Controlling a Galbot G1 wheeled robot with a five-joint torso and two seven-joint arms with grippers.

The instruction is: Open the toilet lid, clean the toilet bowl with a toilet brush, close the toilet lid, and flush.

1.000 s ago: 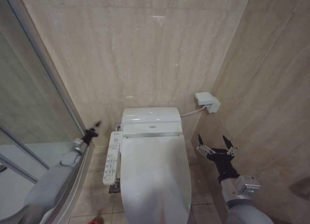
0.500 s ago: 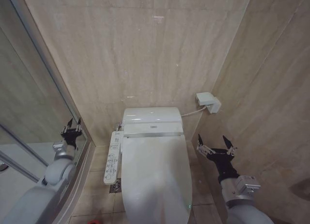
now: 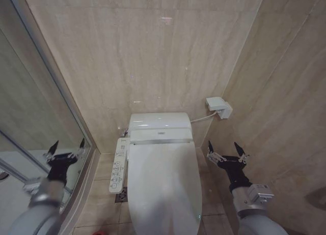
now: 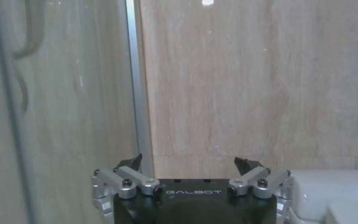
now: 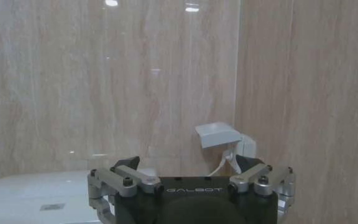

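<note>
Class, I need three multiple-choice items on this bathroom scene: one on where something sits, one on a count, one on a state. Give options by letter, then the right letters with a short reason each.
1. Where is the control panel relative to the toilet?
A. On the robot's left side of it
B. On the robot's right side of it
C. On the wall above it

2. How many grippers are held up beside the toilet in the head view?
A. None
B. One
C. Two

3. What state is the toilet lid in?
A. Raised against the tank
B. Closed flat
C. Removed

Answers:
1. A, the button strip juts out on the shower-glass side.
2. C, the left gripper and the right gripper flank the toilet, both with fingers spread.
3. B, the glossy white cover lies flat, covering the bowl.
</note>
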